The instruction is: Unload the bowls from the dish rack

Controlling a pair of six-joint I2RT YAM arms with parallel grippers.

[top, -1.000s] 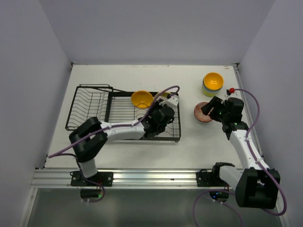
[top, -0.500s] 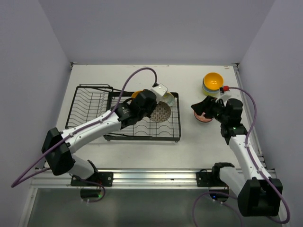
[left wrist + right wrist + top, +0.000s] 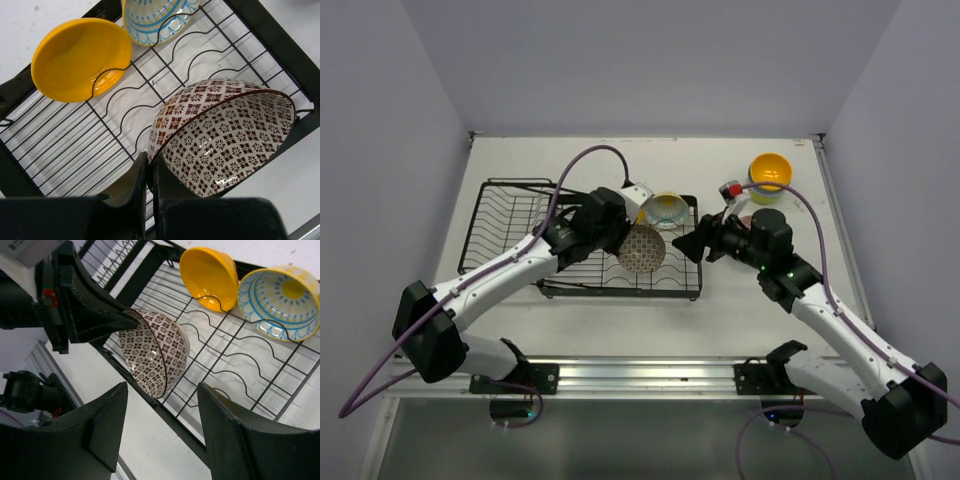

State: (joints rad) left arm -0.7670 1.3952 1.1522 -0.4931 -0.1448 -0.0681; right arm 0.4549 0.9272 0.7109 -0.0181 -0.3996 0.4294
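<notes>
My left gripper [image 3: 623, 238] is shut on the rim of a red-brown patterned bowl [image 3: 642, 249] and holds it tilted above the flat grid tray of the black dish rack [image 3: 510, 215]. The wrist view shows the jaws [image 3: 149, 165] pinching the bowl [image 3: 225, 135]. My right gripper [image 3: 696, 248] is open and empty just right of the rack, with the held bowl [image 3: 157, 357] a little beyond its fingertips [image 3: 162, 400]. An orange-yellow bowl [image 3: 80, 57] and a light blue patterned bowl [image 3: 667, 209] stand in the tray's far wire slots.
A stack of bowls with a yellow one on top [image 3: 770, 172] stands on the table at the far right. A reddish bowl [image 3: 746, 216] shows partly behind the right arm. The rack's slotted plate holder at the left holds nothing.
My left gripper has carried the red-brown patterned bowl towards the tray's middle. My right arm has swung left from the bowl on the table to the rack's right edge, jaws open.
</notes>
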